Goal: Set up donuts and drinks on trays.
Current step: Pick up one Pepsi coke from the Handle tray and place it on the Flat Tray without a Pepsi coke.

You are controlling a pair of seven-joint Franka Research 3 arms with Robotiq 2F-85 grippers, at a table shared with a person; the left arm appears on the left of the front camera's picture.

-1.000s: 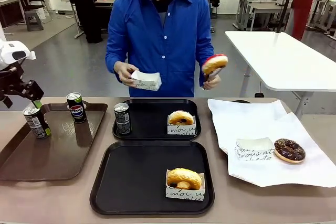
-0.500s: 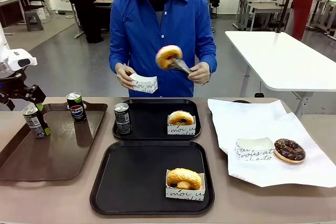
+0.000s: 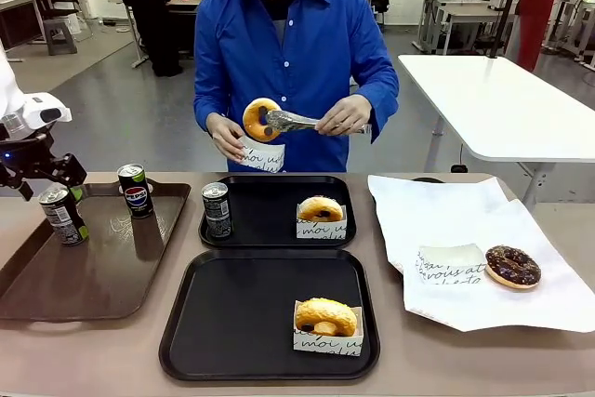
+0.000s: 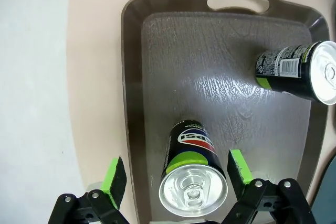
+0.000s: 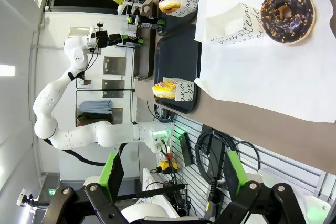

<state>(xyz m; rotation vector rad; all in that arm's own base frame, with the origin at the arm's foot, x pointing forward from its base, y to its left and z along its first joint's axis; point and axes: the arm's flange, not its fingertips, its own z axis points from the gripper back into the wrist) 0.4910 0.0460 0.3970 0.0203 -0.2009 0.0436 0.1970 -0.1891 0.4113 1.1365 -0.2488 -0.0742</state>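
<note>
My left gripper (image 3: pixel 56 194) (image 4: pixel 177 171) stands open astride the top of a dark can (image 3: pixel 61 215) (image 4: pixel 193 174) on the brown tray (image 3: pixel 93 267), its pads clear of both sides. A second can (image 3: pixel 136 190) (image 4: pixel 299 69) stands farther along that tray. The far black tray (image 3: pixel 270 225) holds a can (image 3: pixel 216 209) and a sleeved glazed donut (image 3: pixel 321 214). The near black tray (image 3: pixel 242 313) holds another sleeved donut (image 3: pixel 325 323). With tongs, the person holds a glazed donut (image 3: pixel 260 120) over a paper sleeve (image 3: pixel 262 155). My right gripper (image 5: pixel 173 182) is open and holds nothing.
White paper (image 3: pixel 483 230) covers the table's right side, with a chocolate donut (image 3: pixel 512 267) (image 5: pixel 287 7) and an unfilled sleeve (image 3: pixel 449 265) on it. The brown tray lies close to the table's left edge. A white table (image 3: pixel 502 109) stands behind at the right.
The person swung the tongs and donut from their raised hand down to the sleeve in the other hand. My left gripper settled slightly lower over the left can.
</note>
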